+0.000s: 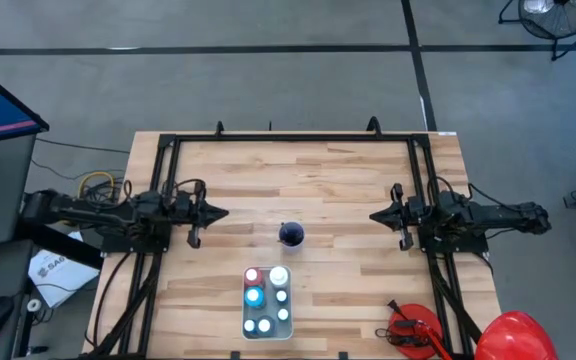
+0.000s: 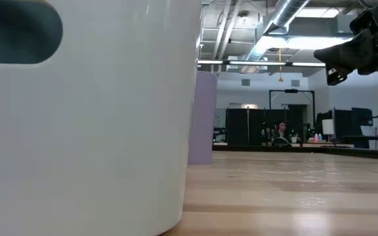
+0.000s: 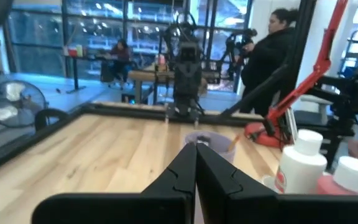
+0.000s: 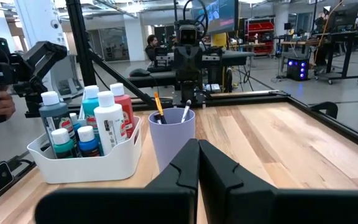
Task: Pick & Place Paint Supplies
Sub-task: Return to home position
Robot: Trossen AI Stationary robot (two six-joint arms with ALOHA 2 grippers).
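Note:
A white bin (image 1: 244, 312) stands near the table's near edge and holds several white-capped paint bottles (image 1: 255, 296), among them a white one (image 4: 109, 127), a red one (image 4: 123, 106) and a teal one (image 4: 54, 116). Just beyond it a lavender cup (image 1: 290, 235) stands upright with thin brushes (image 4: 159, 109) sticking out of it. My left gripper (image 1: 220, 213) is shut, raised above the table to the cup's left. My right gripper (image 1: 376, 215) is shut, raised to the cup's right. Both point at each other across the cup and touch nothing.
A red rounded helmet-like thing (image 1: 514, 336) and a red clamp tool (image 1: 412, 326) lie at the table's near right corner. A black frame (image 1: 293, 136) borders the far edge. In the low view the bin's wall (image 2: 77, 131) fills the left. People stand beyond the table.

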